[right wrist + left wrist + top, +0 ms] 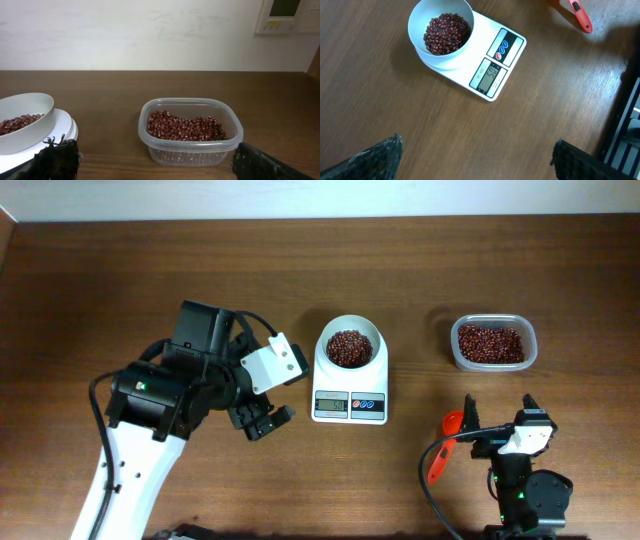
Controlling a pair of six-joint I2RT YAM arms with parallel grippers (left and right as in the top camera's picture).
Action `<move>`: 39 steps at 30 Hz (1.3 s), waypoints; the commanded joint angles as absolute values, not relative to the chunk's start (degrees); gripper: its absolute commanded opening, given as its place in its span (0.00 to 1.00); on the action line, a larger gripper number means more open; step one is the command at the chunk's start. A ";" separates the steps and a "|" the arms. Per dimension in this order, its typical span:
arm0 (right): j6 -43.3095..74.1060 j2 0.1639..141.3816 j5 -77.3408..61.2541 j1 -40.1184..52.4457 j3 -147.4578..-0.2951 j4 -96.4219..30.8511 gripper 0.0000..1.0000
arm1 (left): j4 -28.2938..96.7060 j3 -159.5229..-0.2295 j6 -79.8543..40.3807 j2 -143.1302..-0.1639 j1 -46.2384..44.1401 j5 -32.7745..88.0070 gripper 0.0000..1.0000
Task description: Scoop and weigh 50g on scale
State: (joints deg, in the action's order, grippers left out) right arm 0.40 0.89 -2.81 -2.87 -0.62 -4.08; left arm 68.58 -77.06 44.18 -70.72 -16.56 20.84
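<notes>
The white scale (380, 376) stands mid-table, and its round bowl (350, 330) holds a heap of red-brown beans (349, 348). In the left wrist view the scale (518, 42) shows its display, which looks like 50, and the beans (447, 33) fill only part of the bowl. My left gripper (268, 420) (476, 141) hangs open to the left of the scale, with only bare wood between its fingers. My right gripper (500, 412) (155, 145) is open near the front right, facing the tub, and holds nothing.
A clear plastic tub (455, 348) (150, 112) of beans sits at the back right. An orange-red scoop (441, 448) (578, 13) lies on the table just left of my right gripper. The bowl's rim (30, 100) shows at the left in the right wrist view.
</notes>
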 commanded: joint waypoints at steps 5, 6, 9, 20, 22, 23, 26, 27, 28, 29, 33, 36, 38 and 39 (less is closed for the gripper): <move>0.21 0.21 -2.31 -3.07 -0.32 -4.45 0.99 | 68.66 -77.93 45.32 -70.52 -16.29 21.65 0.99; 0.21 0.21 -2.31 -3.07 -0.32 -4.45 0.99 | 68.66 -77.93 45.32 -70.52 -16.29 21.63 0.99; 0.21 0.21 -2.31 -3.07 -0.32 -4.45 0.99 | 68.66 -77.93 45.32 -70.52 -16.29 21.65 0.99; 0.21 0.21 -2.31 -3.07 -0.32 -4.45 0.99 | 68.69 -77.93 45.32 -67.33 -16.29 21.52 0.99; 0.21 0.21 -2.31 -3.07 -0.32 -4.45 0.99 | 70.30 -77.80 45.30 -63.99 -16.27 21.08 0.99; 0.21 0.21 -2.31 -3.07 -0.32 -4.45 0.99 | 71.59 -77.47 45.28 -61.10 -16.27 21.23 0.99; 0.21 0.21 -2.31 -3.07 -0.32 -4.45 0.99 | 72.10 -75.05 44.82 -53.19 -16.27 21.26 0.99; 0.21 0.21 -2.31 -3.07 -0.32 -4.45 0.99 | 72.10 -73.71 44.64 -50.11 -16.12 21.26 0.99; 0.21 0.21 -2.31 -3.07 -0.32 -4.45 0.99 | 72.07 -72.16 44.62 -47.00 -15.77 21.58 0.99; 0.21 0.21 -2.31 -3.07 -0.32 -4.45 0.99 | 71.99 -70.35 44.29 -43.62 -15.11 22.15 0.99; 0.21 0.21 -2.31 -3.07 -0.32 -4.45 0.99 | 67.81 -59.33 35.64 -25.96 -9.91 24.71 0.99; 0.21 0.21 -2.31 -3.07 -0.32 -4.45 0.99 | 64.36 -52.58 29.76 -15.20 -8.40 24.71 0.99; 0.21 0.21 -2.31 -3.07 -0.32 -4.45 0.99 | 61.89 -48.49 26.11 -9.56 -8.40 24.62 0.99; 0.21 0.21 -2.31 -3.07 -0.32 -4.45 0.99 | 60.12 -46.04 24.08 -7.05 -8.40 24.62 0.99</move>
